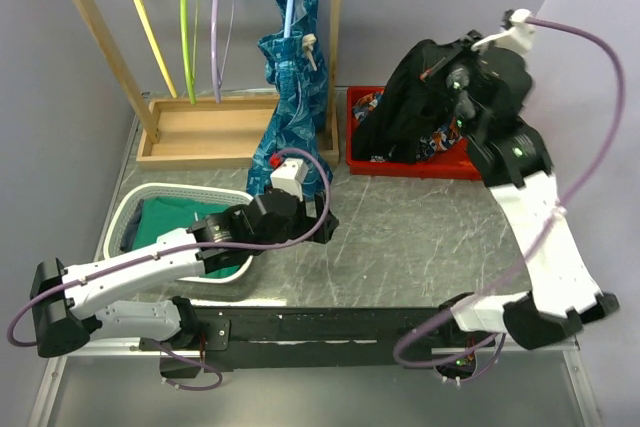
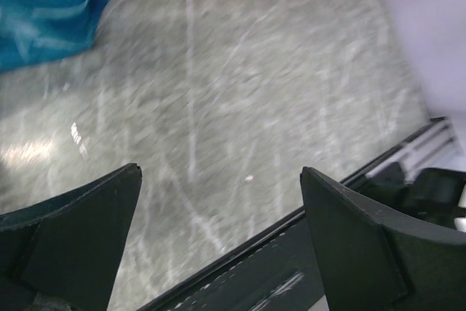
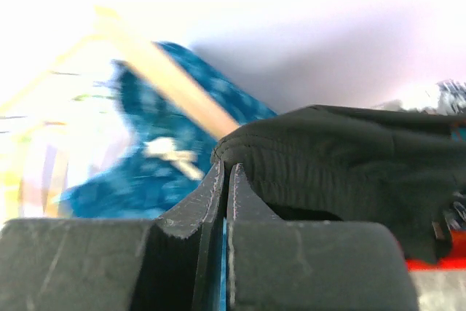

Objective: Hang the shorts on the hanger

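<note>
Lavender hanger (image 1: 222, 47) hangs bare on the wooden rack (image 1: 95, 32), far beyond and to the left of the left gripper's fingers and well apart from both arms. Nothing is draped on it.

Left gripper (image 2: 220, 174): fingers wide apart with nothing between them, only grey table (image 2: 240, 71) below. Teal garment (image 1: 290, 77) hangs beyond the fingers, not touching.

Shorts (image 1: 400, 97): black, bunched, lifted by one edge. The lower part drapes onto the red bin (image 1: 415, 167), over patterned clothes. They hang directly from the right fingers.

Right gripper (image 3: 227, 171): fingers pressed together, clamped on a ribbed edge of the shorts, probably the waistband. The fabric spills to the right of the fingertips in the wrist view.

Progress, as judged:
- The pick is made, but the shorts are not clear of the bin.
- Carrying them across to the rack is not done.
- Taking or steadying the hanger is not done; the left gripper looks free for that.
- Threading the shorts on is not done.
- Most of the task remains.
</note>
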Controlling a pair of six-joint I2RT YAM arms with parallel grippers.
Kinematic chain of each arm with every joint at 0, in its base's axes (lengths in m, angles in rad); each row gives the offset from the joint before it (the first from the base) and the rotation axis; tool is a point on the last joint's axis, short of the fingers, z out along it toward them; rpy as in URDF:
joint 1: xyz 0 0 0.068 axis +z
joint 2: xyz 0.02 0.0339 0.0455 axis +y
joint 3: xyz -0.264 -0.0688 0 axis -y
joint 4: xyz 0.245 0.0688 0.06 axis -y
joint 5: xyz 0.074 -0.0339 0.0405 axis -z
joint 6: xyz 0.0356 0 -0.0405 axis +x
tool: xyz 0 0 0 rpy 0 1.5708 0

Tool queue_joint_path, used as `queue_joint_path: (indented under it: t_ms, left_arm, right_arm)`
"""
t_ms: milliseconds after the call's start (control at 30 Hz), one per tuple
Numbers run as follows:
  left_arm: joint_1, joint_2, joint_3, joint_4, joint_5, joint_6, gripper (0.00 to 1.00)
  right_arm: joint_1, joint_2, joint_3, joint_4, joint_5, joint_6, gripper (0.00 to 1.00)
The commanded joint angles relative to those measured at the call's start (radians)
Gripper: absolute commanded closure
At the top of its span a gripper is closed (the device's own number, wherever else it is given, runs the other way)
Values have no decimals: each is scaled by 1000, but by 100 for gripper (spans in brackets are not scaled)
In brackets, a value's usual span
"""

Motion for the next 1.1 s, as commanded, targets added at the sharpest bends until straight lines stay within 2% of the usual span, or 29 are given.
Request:
queue_joint_path:
  t_ms: [0, 167, 300, 500, 600, 633, 800, 900, 1067]
  left_arm:
    - [4, -44, 107, 83, 43, 85, 5]
    - [4, -44, 191, 75, 80, 131, 11]
    - [2, -61, 202, 80, 106, 136, 12]
    - [2, -100, 147, 127, 182, 122, 13]
    - [-4, -105, 89, 172, 184, 84, 12]
    - [-8, -102, 49, 184, 164, 70, 11]
    - [-59, -13, -66, 291, -24, -85, 8]
    - [-68, 86, -92, 316, -117, -200, 8]
    - [-99, 238, -40, 313, -285, -387, 8]
  right_arm:
    - [68, -94, 121, 5, 107, -77, 100]
    - [116, -143, 166, -13, 110, -93, 100]
    - [148, -175, 152, -36, 112, -84, 100]
    - [234, -230, -50, -56, 130, -11, 100]
    - [292, -247, -254, -44, 147, 41, 100]
    - [302, -240, -353, -42, 145, 57, 100]
    - [366, -197, -581, -53, 145, 124, 100]
    - [386, -197, -635, -75, 147, 150, 100]
    - [397, -209, -647, -125, 156, 155, 100]
